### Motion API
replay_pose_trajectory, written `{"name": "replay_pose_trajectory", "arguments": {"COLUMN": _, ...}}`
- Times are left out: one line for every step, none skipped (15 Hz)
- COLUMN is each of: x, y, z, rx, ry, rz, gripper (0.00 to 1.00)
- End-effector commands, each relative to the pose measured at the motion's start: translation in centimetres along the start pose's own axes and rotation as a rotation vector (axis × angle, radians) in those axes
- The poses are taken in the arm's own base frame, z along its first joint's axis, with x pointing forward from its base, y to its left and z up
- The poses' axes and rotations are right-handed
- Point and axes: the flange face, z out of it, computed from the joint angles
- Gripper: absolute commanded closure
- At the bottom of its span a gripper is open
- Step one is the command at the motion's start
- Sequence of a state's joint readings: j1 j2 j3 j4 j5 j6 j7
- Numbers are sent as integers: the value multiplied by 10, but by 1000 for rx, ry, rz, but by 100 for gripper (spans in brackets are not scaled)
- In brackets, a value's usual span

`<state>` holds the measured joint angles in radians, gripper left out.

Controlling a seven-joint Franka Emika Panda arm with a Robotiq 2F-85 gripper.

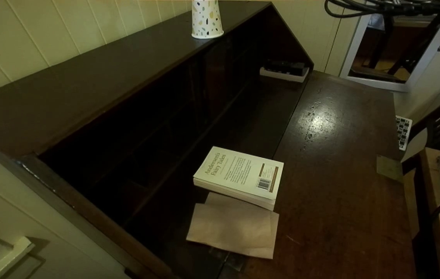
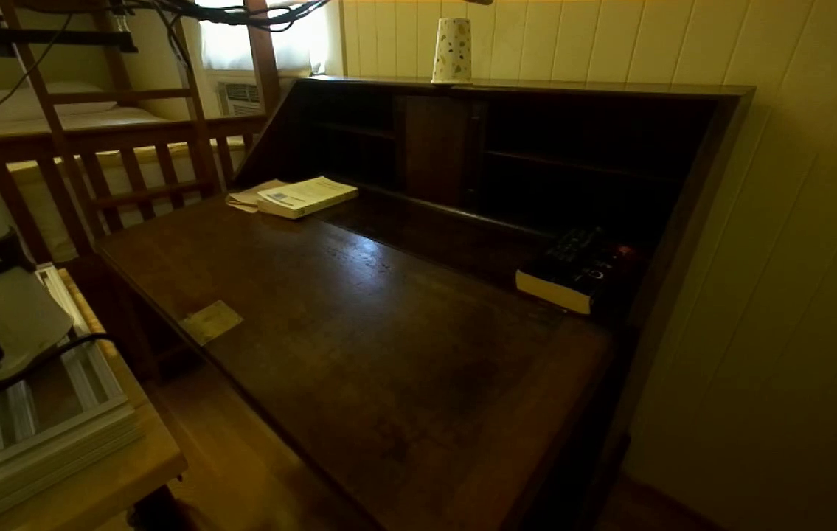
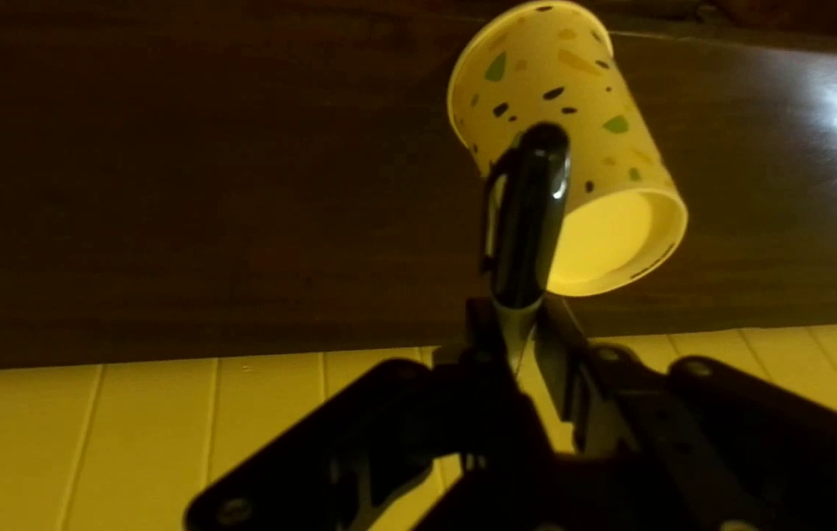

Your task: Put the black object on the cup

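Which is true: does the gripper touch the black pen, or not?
Touching: the wrist view shows the gripper clamped on the black pen from both sides.

In exterior view, twelve o'clock: cup (image 1: 207,20), white, flecked green, yellow, dark. Wrist view, cup's seven o'clock: pen (image 3: 532,217), black.

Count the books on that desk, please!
2: a white book by the brown paper, and a black book at the other end of the desk. Dark shelves could hide more.
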<state>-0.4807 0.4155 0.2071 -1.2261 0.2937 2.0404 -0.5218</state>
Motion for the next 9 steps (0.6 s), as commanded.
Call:
{"name": "replay_pose_trajectory", "arguments": {"x": -5, "y": -19, "z": 2, "rx": 65, "ry": -29, "rz": -120, "gripper": 95}}
{"name": "replay_pose_trajectory", "arguments": {"x": -3, "y": -23, "z": 3, "rx": 77, "ry": -40, "rz": -146, "gripper": 95}}
{"name": "replay_pose_trajectory", "arguments": {"x": -3, "y": -25, "z": 5, "rx": 87, "ry": -48, "rz": -167, "gripper": 95}}
{"name": "replay_pose_trajectory", "arguments": {"x": -3, "y": -26, "z": 6, "rx": 93, "ry": -55, "rz": -185, "gripper": 95}}
{"name": "replay_pose_trajectory", "arguments": {"x": -2, "y": -29, "z": 6, "rx": 101, "ry": -63, "rz": -207, "gripper": 95}}
{"name": "replay_pose_trajectory", "arguments": {"x": -2, "y": -29, "z": 8, "rx": 104, "ry": -71, "rz": -223, "gripper": 95}}
{"name": "replay_pose_trajectory", "arguments": {"x": -1, "y": -30, "z": 9, "rx": 108, "ry": -79, "rz": -235, "gripper": 95}}
{"name": "replay_pose_trajectory", "arguments": {"x": -1, "y": -30, "z": 10, "rx": 114, "ry": -83, "rz": -244, "gripper": 95}}
{"name": "replay_pose_trajectory", "arguments": {"x": -1, "y": -30, "z": 11, "rx": 117, "ry": -86, "rz": -250, "gripper": 95}}
